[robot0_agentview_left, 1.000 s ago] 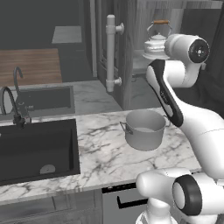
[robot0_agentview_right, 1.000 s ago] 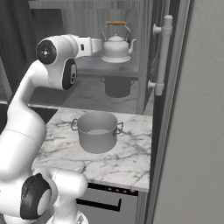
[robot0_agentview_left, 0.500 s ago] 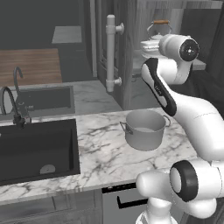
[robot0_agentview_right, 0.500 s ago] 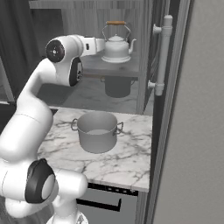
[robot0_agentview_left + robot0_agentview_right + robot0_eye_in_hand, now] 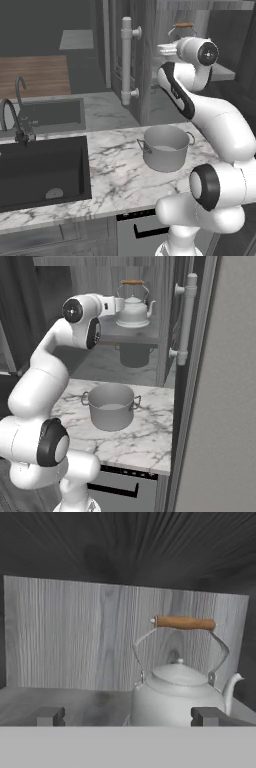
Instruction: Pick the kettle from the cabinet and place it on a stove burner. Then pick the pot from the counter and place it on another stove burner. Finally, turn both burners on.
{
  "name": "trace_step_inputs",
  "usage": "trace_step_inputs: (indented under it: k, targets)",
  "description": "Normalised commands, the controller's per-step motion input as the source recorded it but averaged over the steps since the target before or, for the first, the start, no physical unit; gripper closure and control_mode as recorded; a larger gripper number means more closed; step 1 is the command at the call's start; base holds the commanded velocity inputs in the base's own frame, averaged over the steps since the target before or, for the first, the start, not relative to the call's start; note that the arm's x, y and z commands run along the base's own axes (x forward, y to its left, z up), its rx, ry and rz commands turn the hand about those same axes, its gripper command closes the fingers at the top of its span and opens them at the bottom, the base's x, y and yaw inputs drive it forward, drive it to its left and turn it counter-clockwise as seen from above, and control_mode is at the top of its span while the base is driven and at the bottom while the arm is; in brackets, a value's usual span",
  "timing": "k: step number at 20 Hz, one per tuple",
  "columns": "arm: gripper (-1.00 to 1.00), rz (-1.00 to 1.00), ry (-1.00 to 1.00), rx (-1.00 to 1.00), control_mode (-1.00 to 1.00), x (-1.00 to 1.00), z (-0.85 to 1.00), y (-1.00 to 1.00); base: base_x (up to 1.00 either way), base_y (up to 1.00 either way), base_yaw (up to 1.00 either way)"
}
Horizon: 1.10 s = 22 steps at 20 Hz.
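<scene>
Kettle (image 5: 180, 697) upright on the cabinet shelf (image 5: 75, 702), spout to the right in the hand view, arched handle with brown wooden grip up top, so the handle is the obvious grab point; same kettle in the right base view (image 5: 134, 310), on the shelf above the desk (image 5: 145, 441); cabinet (image 5: 150, 55) door stands open, long white bar handle (image 5: 127, 60) swung out toward the sink side, which leaves the shelf reachable; gripper (image 5: 128, 716) level with the kettle body, fingers spread wide, one fingertip (image 5: 50, 716) well left of the kettle, the other (image 5: 210, 716) in front of its right side; nothing pinched; kettle sits off-centre to the right between the fingers, so judged step is the approach, needs a shift right and forward before closing; gripper (image 5: 119, 304) just beside the kettle in the right base view, contact unclear; pot (image 5: 165, 148) waits on the marble desk below, untouched; black sink (image 5: 42, 170) and faucet (image 5: 12, 120) left; stove burners not seen.
</scene>
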Motion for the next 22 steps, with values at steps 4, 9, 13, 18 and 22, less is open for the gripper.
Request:
trace_step_inputs:
  k: [4, 9, 13, 18, 22]
  targets:
    - [-1.0, 0.0, 0.0, 0.0, -1.0, 0.41, 0.0, 0.0, 0.0, 0.0, 0.0]
    - [-1.0, 0.0, 0.0, 0.0, -1.0, 0.35, 0.0, 0.0, 0.0, 0.0, 0.0]
    - [-1.0, -0.01, 0.0, 0.0, -1.0, 0.27, 0.0, 0.0, 0.0, 0.0, 0.0]
    - [-1.0, -0.03, 0.0, 0.0, -1.0, 0.2, 0.0, 0.0, 0.0, 0.0, 0.0]
    - [-1.0, -0.06, 0.0, 0.0, -1.0, 0.09, 0.0, 0.0, 0.0, 0.0, 0.0]
